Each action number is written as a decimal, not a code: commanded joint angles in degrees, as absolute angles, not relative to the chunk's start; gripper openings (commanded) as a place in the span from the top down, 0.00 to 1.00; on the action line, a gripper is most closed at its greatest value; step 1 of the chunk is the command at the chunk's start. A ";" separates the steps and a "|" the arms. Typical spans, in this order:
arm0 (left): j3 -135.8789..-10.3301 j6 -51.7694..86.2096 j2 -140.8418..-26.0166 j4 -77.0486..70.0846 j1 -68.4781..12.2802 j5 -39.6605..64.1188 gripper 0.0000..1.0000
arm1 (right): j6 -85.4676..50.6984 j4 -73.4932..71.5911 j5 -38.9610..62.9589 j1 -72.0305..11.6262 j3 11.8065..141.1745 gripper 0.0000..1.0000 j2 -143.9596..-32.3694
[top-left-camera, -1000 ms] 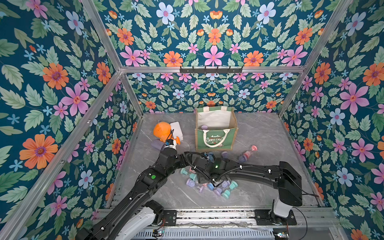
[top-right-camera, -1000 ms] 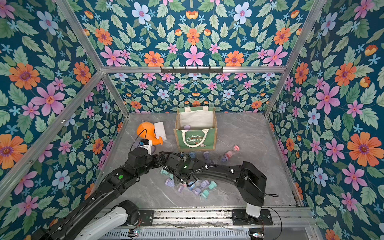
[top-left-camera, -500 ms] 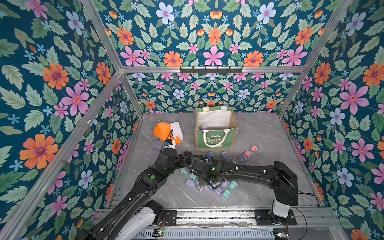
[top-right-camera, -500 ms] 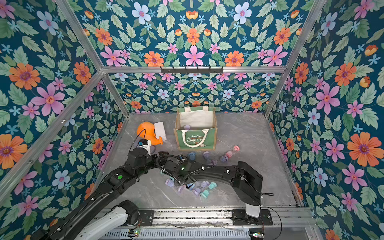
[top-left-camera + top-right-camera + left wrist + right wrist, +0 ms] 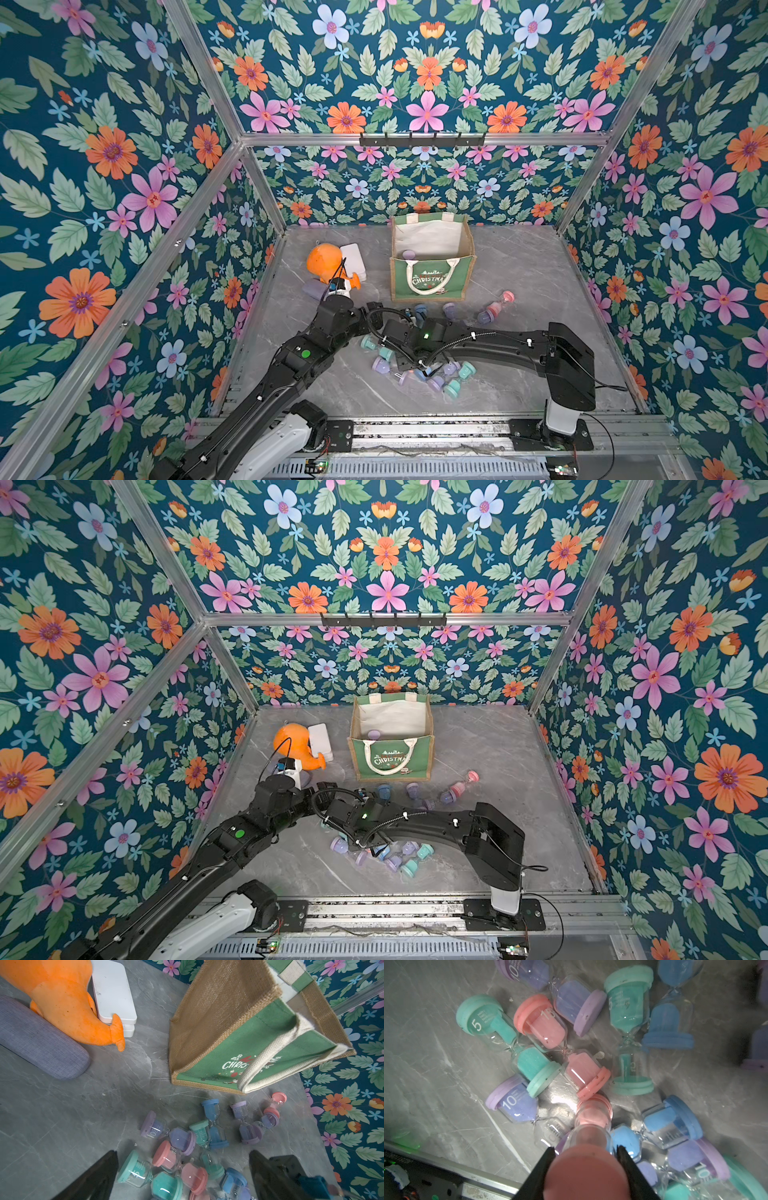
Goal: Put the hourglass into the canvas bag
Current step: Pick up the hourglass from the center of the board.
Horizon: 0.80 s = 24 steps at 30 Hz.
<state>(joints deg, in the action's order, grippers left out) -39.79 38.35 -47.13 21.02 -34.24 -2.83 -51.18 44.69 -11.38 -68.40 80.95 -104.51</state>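
- In front of the canvas bag [image 5: 432, 280], on the side nearer the robot, a pile of hourglasses [image 5: 434, 381] in teal, lilac, pink and blue lies on the grey marbled table [image 5: 519, 266].
- In the right wrist view, the right gripper [image 5: 585, 1153] pinches a pink hourglass [image 5: 591, 1120] by its near cap, with one black finger [image 5: 544, 1167] pressed to each side. The far end of the hourglass points down into the pile, beside a blue one and a lilac one.
- The pink hourglass is outside the bag and apart from it.
- The left gripper [image 5: 182, 1152] hangs above the same pile with its jaws spread wide.
- The bag stands upright near the back wall with its mouth open. Its green "CHRISTMAS" face is turned toward the robot, and a rope handle droops over that face. A small lilac thing [image 5: 409, 253] lies inside.
- A few loose hourglasses [image 5: 494, 307] lie scattered between the pile and the bag.
- On the robot's left of the bag, an orange plush toy [image 5: 324, 262] rests against a white box [image 5: 353, 253], with a grey fabric case [image 5: 39, 1043] beside the toy.
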 commanded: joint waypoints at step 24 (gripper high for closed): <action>-55.41 31.41 -54.45 19.46 -34.09 -7.51 0.00 | -37.69 41.89 -9.03 -54.48 88.85 0.64 -81.13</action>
